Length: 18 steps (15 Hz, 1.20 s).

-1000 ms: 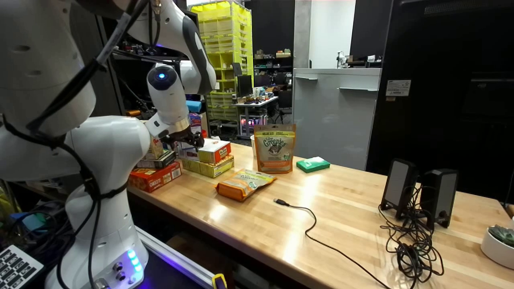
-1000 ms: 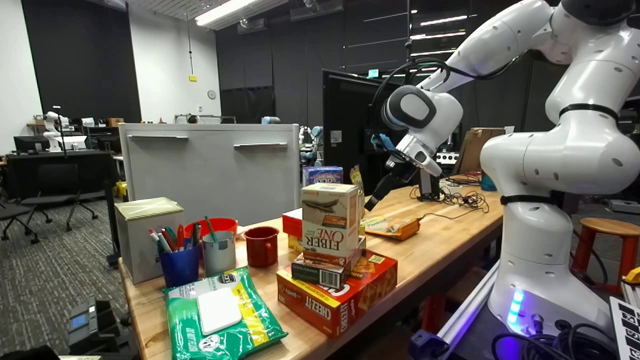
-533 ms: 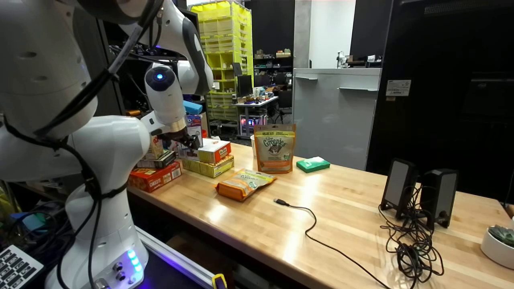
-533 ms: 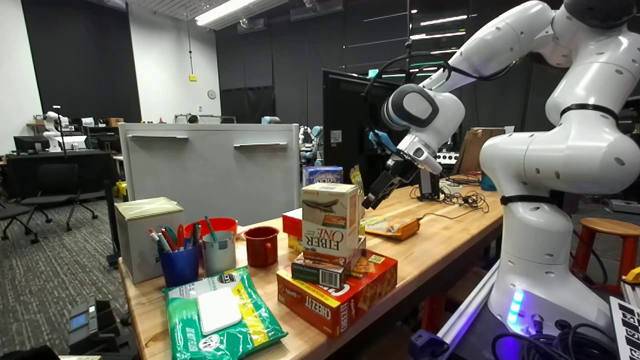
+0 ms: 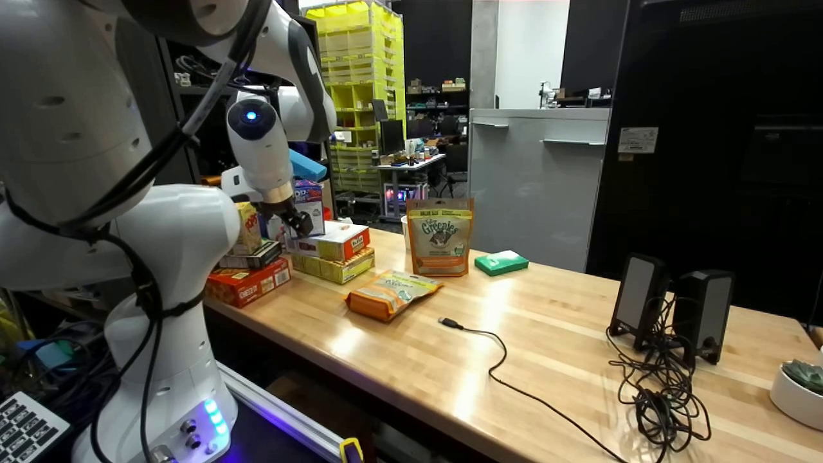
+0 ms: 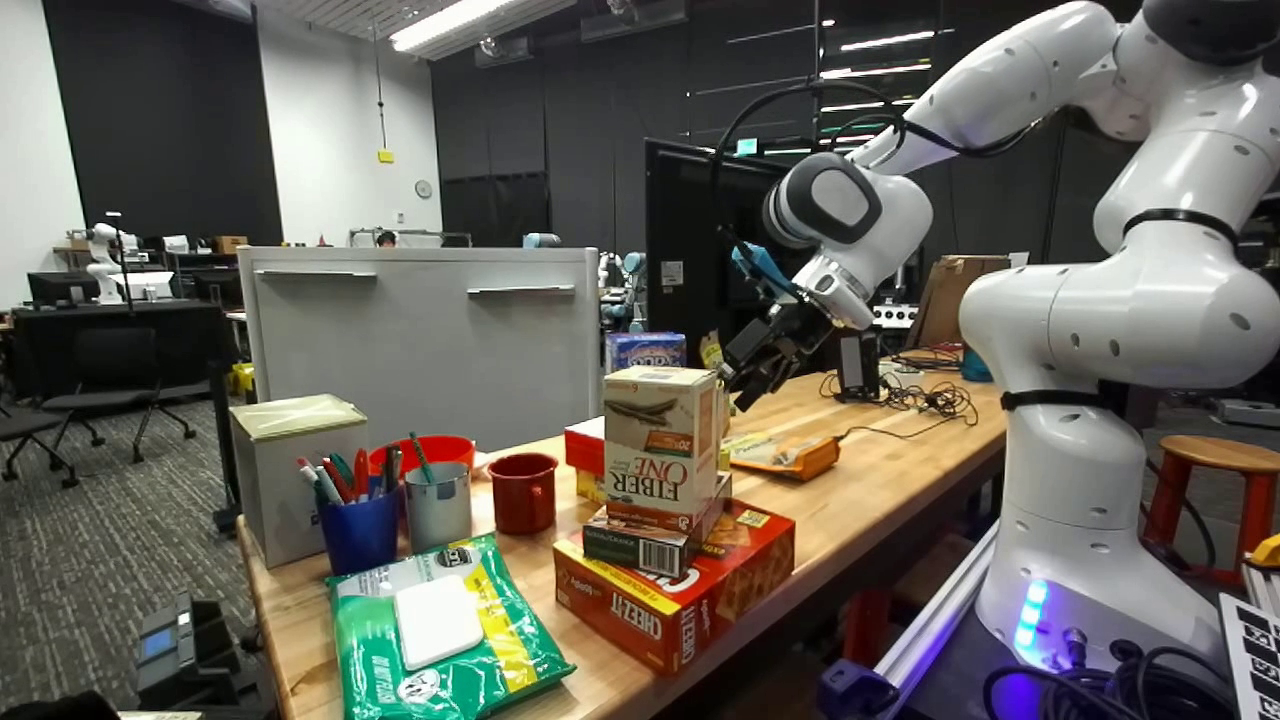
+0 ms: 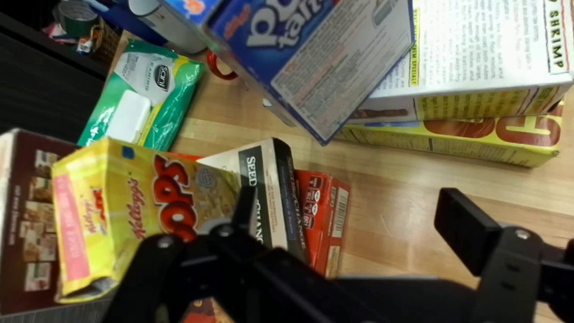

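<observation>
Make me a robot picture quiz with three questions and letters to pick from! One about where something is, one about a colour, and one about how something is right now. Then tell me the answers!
1. Compared with the Fiber One box, where is the Cheez-It box?
A) on top of it
B) inside it
C) underneath it

2. What colour is most of the Pops box?
A) yellow
B) black
C) green

3. How is the gripper?
A) closed around the Cheez-It box
B) spread wide, holding nothing
C) closed tight on nothing

Answers:
1. C: an exterior view shows the Fiber One box standing on a smaller box that rests on the Cheez-It box.
2. A: the wrist view shows its sides mostly yellow.
3. B: the wrist view shows its fingers far apart, with nothing clamped between them.
</observation>
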Available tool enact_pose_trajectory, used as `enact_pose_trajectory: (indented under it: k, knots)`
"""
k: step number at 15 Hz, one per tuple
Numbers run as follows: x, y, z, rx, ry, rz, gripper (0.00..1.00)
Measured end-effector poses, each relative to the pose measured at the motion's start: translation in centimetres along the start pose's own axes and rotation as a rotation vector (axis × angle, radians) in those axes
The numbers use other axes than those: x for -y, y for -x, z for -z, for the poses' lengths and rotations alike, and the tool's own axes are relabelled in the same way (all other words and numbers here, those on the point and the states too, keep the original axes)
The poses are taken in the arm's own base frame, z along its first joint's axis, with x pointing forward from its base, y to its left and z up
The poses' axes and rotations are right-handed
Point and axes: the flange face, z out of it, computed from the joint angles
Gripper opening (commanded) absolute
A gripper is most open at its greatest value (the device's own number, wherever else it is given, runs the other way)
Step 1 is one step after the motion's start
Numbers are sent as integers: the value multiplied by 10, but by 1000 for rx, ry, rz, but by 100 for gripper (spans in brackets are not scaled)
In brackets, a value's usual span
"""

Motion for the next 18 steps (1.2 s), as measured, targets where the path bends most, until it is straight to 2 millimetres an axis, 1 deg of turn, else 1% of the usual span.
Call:
enact_pose_trajectory:
  k: [6, 13, 18]
  knots:
    - [-19, 17, 7, 43, 23, -125, 100]
    - [-51, 38, 19, 100, 67, -219, 100]
    - [-77, 50, 30, 143, 93, -221, 100]
